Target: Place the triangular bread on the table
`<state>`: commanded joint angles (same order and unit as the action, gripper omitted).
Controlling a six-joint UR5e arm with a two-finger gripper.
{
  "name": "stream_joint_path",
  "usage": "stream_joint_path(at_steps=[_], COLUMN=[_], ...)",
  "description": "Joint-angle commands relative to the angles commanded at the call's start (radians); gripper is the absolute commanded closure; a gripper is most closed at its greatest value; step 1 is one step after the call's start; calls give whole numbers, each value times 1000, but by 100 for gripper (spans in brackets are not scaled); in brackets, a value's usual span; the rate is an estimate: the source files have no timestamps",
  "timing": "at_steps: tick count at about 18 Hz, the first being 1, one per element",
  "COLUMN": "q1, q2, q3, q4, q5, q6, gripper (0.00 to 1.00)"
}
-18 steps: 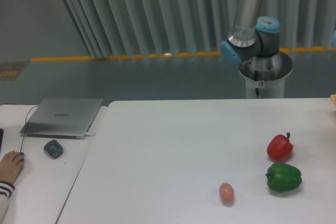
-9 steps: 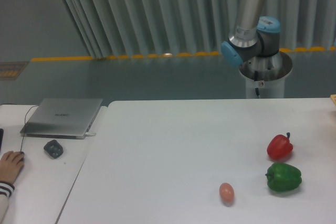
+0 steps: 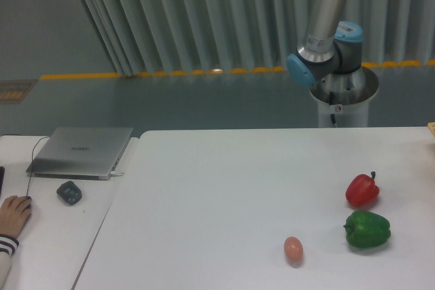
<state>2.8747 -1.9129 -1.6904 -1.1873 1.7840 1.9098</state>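
Observation:
The triangular bread is out of view. The large white table [image 3: 217, 195] fills the lower part of the camera view. Only the arm's base and lower links [image 3: 325, 32] show, behind the table's far right edge; the arm runs up out of the top of the frame. The gripper itself is not in view.
A red pepper [image 3: 361, 189], a green pepper [image 3: 367, 229] and a small tan egg [image 3: 293, 249] lie on the table's right side. A smaller desk at left holds a closed laptop [image 3: 81, 151], a dark mouse [image 3: 68, 191] and a person's hand [image 3: 12, 215]. A tan edge [image 3: 431, 128] shows at far right.
The arm's upright link has tilted slightly to the right at the top of the frame. Nothing on the table has moved.

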Motion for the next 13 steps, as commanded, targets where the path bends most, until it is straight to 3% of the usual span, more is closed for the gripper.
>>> stream_joint_path(at_steps=[2,3,4,8,13], q1=[0,0,0,0,-20], q2=[0,0,-2,2,17], q3=[2,5,11,35,93], q4=[0,0,0,-3,-31], q5=[0,0,0,0,-5], q6=[6,12,24,46,49], gripper=[67,84,92,99,100])
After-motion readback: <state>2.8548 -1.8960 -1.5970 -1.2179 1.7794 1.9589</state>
